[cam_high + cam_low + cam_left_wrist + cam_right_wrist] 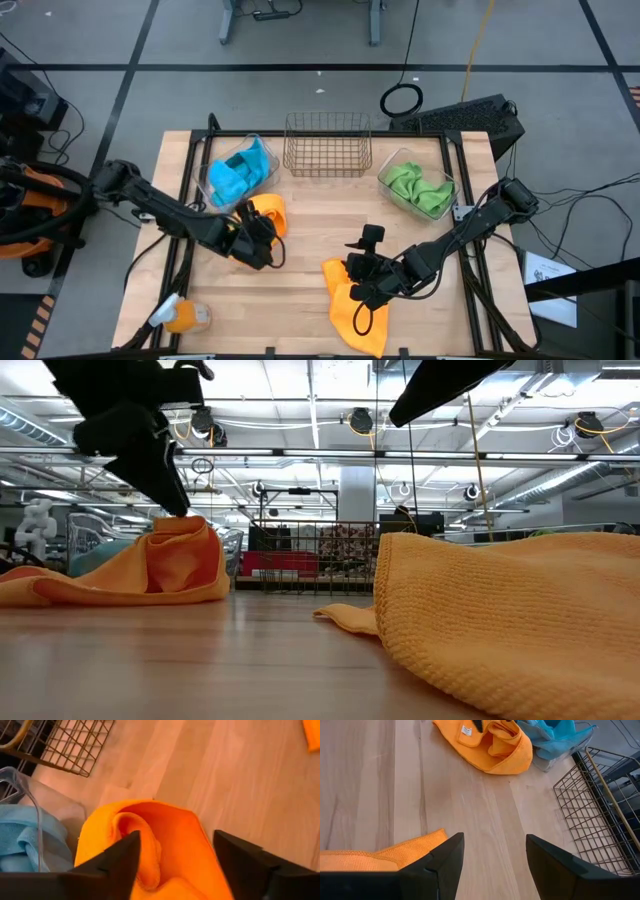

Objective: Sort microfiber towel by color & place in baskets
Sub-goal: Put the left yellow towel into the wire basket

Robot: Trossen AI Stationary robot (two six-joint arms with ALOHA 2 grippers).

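Note:
One orange towel [272,212] lies bunched beside the clear bin of blue towels [240,170], standing up in a peak [185,525]. My left gripper [258,232] is open, with a finger on each side of that raised fold [145,850]. A second orange towel [355,310] lies flat near the table's near edge. My right gripper [362,280] hovers open over its far corner [380,857] with bare wood between the fingers. The copper wire basket [327,145] stands empty at the far edge. A clear bin [418,187] holds green towels. My left gripper [177,840] comes down slanting from the table's left. One finger [120,862] lies against the towel's raised fold [145,850]; the other finger [240,860] stands beside the cloth edge. The towel rests on the table, and it is not pinched.
An orange bottle with a white cap [180,318] lies by the near left corner. A dark case [470,115] sits beyond the far right corner. Bare wood [320,220] stretches between the two orange towels and the baskets.

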